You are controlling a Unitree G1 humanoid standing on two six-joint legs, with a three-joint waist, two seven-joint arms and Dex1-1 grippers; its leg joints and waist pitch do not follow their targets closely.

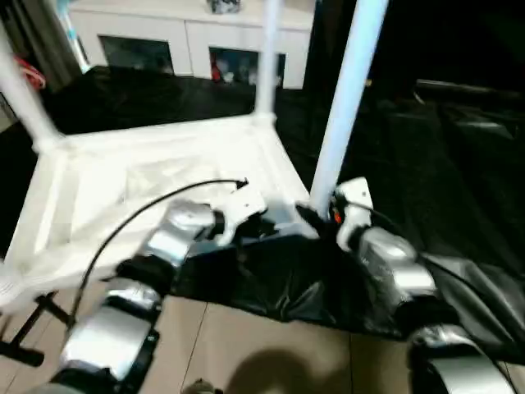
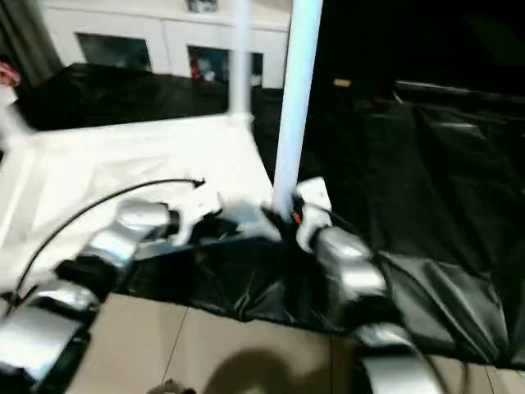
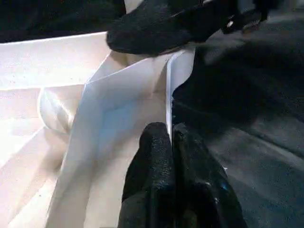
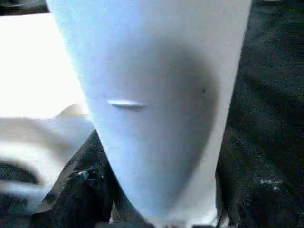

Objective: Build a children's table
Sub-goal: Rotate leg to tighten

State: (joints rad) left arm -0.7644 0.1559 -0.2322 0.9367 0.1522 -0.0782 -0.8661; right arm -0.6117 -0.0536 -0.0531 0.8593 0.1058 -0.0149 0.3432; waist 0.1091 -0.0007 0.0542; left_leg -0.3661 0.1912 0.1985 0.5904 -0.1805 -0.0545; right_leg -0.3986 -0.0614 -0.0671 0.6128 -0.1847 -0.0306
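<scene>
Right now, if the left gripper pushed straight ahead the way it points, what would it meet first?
Probably the right gripper's black finger at the near corner. The left gripper is shut on the thin upright rim of the upside-down white plastic tabletop and points along it toward that corner; depth is unclear.

One tabletop (image 1: 98, 189), upside down, ribbed side up. Three legs standing up from its corners: near one (image 1: 344, 98), far one (image 1: 267, 57), left one (image 1: 20, 94). Fourth corner can't be made out. Two arms, two grippers: left gripper (image 3: 172, 142), right gripper (image 1: 321, 215). One black sheet (image 1: 426, 164) under it all. One white cabinet (image 1: 189, 33) behind, two glass doors counted. One black cable (image 1: 148, 213) over the left arm.
</scene>
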